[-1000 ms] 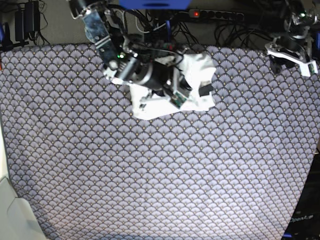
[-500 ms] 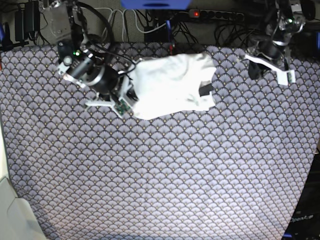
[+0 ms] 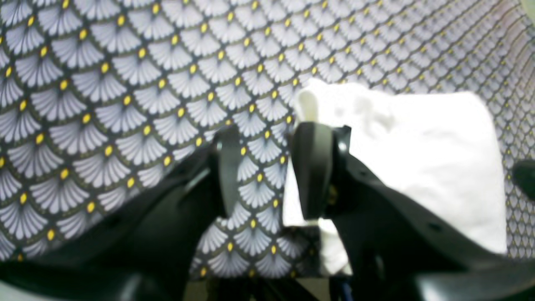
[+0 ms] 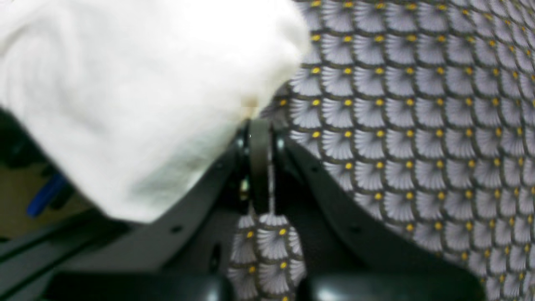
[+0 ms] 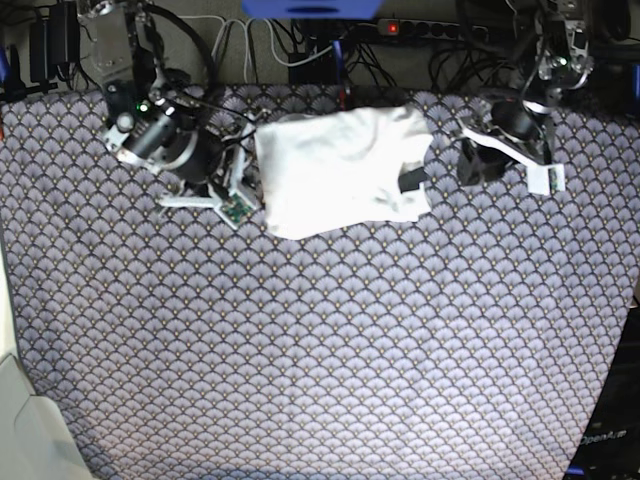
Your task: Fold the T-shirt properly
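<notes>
The T-shirt (image 5: 335,170) lies as a folded white bundle at the back middle of the patterned cloth, plain side up, with a small black tag (image 5: 410,181) at its right edge. No print shows. My right gripper (image 5: 243,190) sits just left of the bundle. In the right wrist view its jaws (image 4: 259,163) are shut, with the tips at the edge of the shirt (image 4: 138,83). My left gripper (image 5: 470,163) hovers just right of the bundle. In the left wrist view it (image 3: 267,167) is open and empty, with the shirt (image 3: 422,159) beside one finger.
The fan-patterned tablecloth (image 5: 320,350) covers the whole work surface. A power strip (image 5: 430,29) and cables run along the back edge behind the shirt. A pale object (image 5: 25,430) stands at the front left corner.
My right gripper has moved from over the shirt to its left side. My left arm has come down and left toward the shirt's right edge.
</notes>
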Controlling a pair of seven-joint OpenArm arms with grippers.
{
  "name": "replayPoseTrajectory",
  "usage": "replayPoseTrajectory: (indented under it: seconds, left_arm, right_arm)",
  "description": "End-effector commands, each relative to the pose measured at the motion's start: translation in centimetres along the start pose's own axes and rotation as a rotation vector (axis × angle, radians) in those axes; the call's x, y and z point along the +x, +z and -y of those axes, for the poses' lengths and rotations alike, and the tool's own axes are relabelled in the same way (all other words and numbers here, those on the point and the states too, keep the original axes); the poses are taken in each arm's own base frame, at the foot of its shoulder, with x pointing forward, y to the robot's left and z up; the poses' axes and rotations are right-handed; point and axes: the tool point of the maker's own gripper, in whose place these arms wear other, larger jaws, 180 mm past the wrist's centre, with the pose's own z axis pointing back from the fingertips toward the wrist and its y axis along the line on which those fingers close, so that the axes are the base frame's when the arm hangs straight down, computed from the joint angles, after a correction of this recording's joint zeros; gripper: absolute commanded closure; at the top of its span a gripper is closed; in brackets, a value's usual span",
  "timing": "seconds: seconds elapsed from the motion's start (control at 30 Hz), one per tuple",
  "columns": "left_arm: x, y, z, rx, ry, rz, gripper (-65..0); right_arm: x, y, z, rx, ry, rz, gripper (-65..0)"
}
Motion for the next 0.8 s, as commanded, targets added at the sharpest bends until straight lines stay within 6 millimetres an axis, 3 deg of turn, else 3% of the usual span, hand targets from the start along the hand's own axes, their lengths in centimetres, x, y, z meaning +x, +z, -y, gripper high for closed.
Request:
replayPoseTrajectory:
  seconds: [0.0, 0.2, 0.5, 0.77]
  left_arm:
    - [0.8, 0.1, 0.3, -0.013, -0.005, 0.029, -23.2]
    - [-0.3, -0.9, -0.7, 0.000, 0.024, -0.004, -23.4]
    - [1.7, -1.2, 1.5, -0.123, 0.136, 0.044, -23.5]
    - [0.9, -1.9, 3.5, -0.190, 0.109, -0.054, -23.2]
  right_arm:
    - [1.9, 0.5, -0.2, 0.008, 0.020, 0.069, 0.0]
    - [2.5, 0.4, -0.8, 0.021, 0.008, 0.089, 0.0]
    - [3.0, 0.2, -0.9, 0.025, 0.021, 0.099, 0.0]
    - [3.3, 0.2, -0.4, 0.016, 0.029, 0.101, 0.0]
